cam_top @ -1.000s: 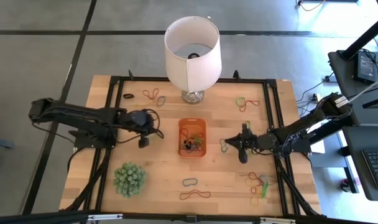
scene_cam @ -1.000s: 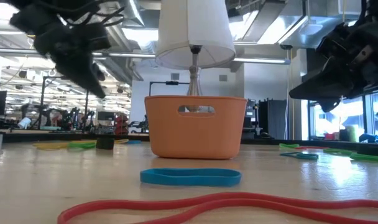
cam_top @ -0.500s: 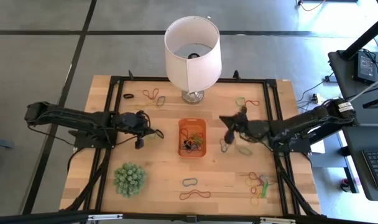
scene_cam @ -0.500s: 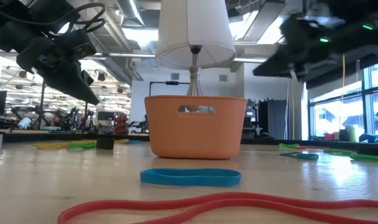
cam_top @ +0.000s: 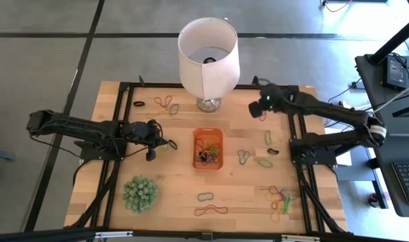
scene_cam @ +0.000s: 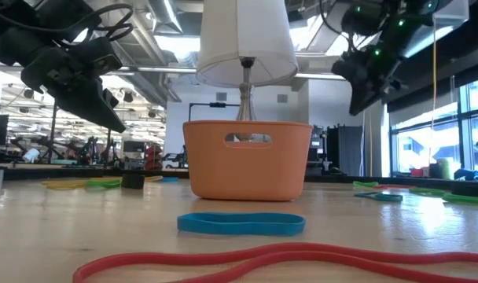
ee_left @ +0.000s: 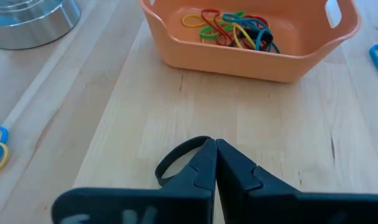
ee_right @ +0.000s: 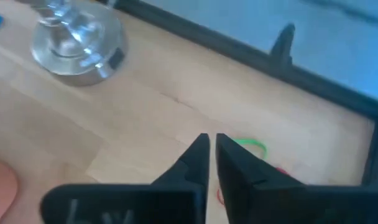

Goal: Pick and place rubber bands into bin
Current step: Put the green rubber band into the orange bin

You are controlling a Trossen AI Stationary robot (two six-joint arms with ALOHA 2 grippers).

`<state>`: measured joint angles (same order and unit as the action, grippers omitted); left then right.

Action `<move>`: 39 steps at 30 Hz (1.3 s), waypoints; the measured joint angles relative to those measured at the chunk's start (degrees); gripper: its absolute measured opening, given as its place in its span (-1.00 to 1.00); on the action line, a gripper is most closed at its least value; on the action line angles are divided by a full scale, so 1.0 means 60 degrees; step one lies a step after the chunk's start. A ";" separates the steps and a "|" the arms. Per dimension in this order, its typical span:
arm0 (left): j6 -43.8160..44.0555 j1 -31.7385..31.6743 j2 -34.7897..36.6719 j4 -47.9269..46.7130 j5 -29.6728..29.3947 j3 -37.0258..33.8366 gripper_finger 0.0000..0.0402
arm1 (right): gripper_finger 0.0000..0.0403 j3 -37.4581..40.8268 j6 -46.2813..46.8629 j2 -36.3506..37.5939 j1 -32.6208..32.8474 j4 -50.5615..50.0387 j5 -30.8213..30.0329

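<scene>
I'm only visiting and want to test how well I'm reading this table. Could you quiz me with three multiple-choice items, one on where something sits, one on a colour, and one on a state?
1. Where is the spiky green plant?
A. inside the bin
B. on the table near the left arm's side, toward the front edge
C. under the lampshade

2. What colour is the bin?
A. orange
B. white
C. black

3. How are the fingers of the left gripper?
A. wide apart with nothing between them
B. closed, with a black rubber band pinched between them
C. closed on the lamp base

Answers:
1 B, the high view shows it below the left arm, apart from the bin.
2 A, both the high and left wrist views show an orange tray.
3 B, the left wrist view shows the dark loop sticking out from the shut tips.
</scene>
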<state>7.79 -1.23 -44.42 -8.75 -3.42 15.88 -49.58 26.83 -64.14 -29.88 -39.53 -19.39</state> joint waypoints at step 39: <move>0.0096 0.0000 -0.0004 0.0000 0.0000 0.0000 -0.98 | -0.95 0.0007 -0.1057 -0.5251 -0.3213 0.1073 0.1656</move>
<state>8.37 -1.23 -44.45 -8.75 -3.42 15.88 -49.54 20.49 -95.65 -49.16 -33.10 -9.45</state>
